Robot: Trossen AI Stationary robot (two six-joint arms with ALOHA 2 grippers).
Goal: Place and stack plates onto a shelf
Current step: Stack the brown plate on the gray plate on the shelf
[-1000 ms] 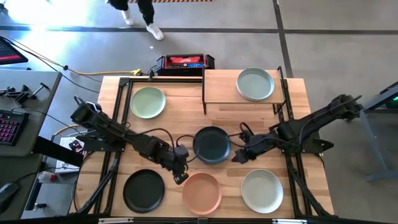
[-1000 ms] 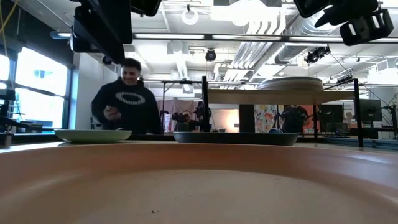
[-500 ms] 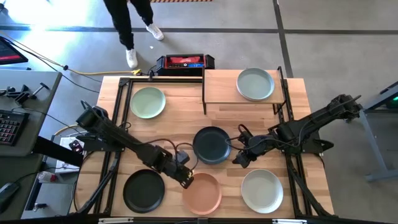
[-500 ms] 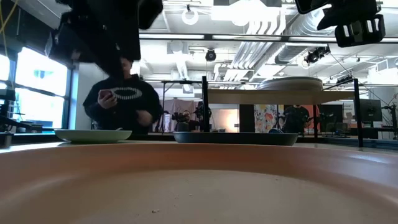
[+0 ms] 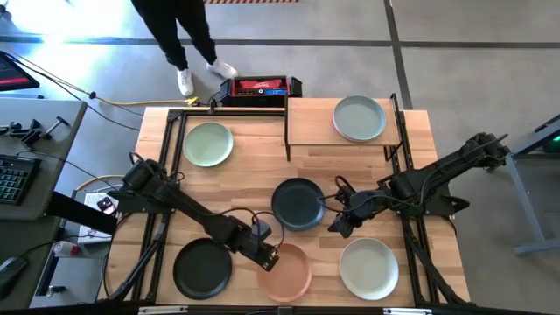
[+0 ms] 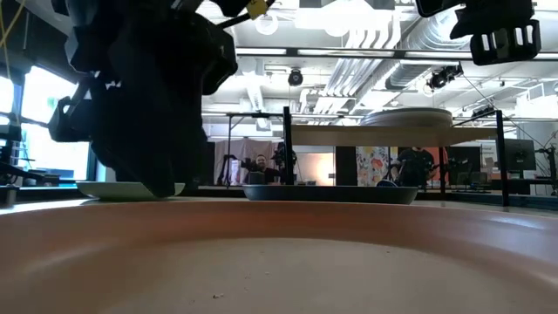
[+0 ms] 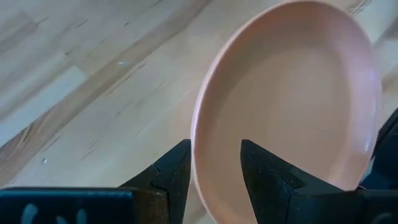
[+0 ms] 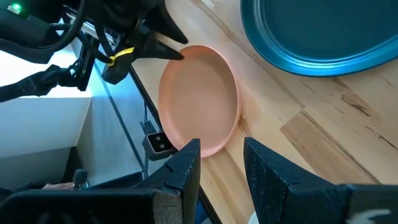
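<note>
Left gripper (image 5: 273, 258), jaws open astride the peach plate's (image 5: 285, 270) rim, had descended from beside the teal plate (image 5: 297, 204); pickup likely next; right gripper (image 5: 337, 226) part-open, empty.

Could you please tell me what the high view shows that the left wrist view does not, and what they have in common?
Only the high view shows the shelf with a grey-green plate on it, the pale green, dark teal, black and off-white plates, and the right hand beside the teal plate.

Only the left wrist view shows the left hand open, its fingers straddling the peach plate rim.

Both show that plate and the wooden tabletop.
</note>
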